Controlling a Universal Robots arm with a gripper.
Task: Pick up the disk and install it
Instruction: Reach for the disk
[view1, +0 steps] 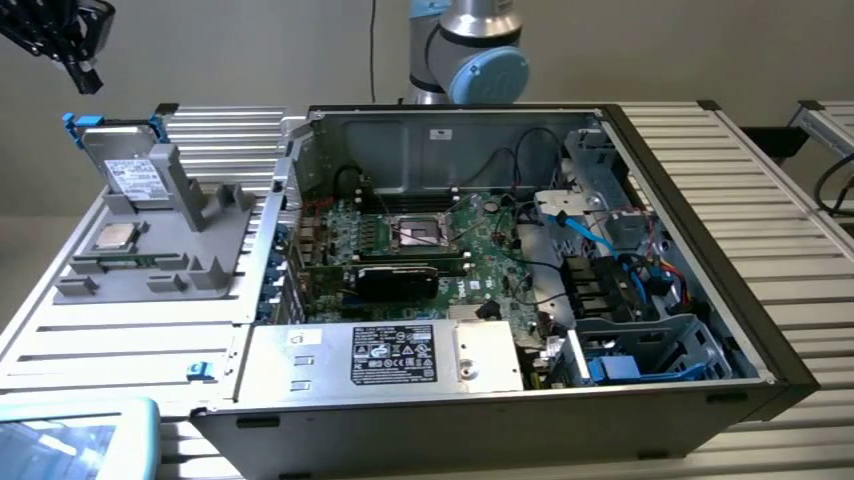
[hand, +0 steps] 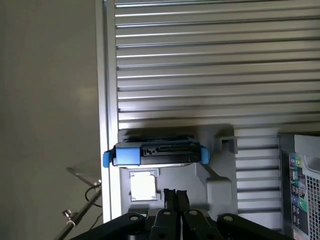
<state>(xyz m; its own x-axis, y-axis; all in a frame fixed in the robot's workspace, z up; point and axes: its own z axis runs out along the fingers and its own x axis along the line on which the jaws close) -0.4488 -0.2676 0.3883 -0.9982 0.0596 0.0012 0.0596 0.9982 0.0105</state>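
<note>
Gripper (hand: 174, 195) hangs empty, jaws pressed together, high over the grey holder (view1: 174, 225). Below and slightly ahead, the disk (hand: 156, 152) stands on edge in that holder, its long blue-framed top edge seemingly square to the jaws' parting line.

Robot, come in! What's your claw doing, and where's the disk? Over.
Gripper shut, empty, up clear of the disk. It stands on edge in the grey holder, untouched. Nothing between them.

slatted table (view1: 774, 200) with case (view1: 467, 432), fixture (view1: 200, 203)
</note>
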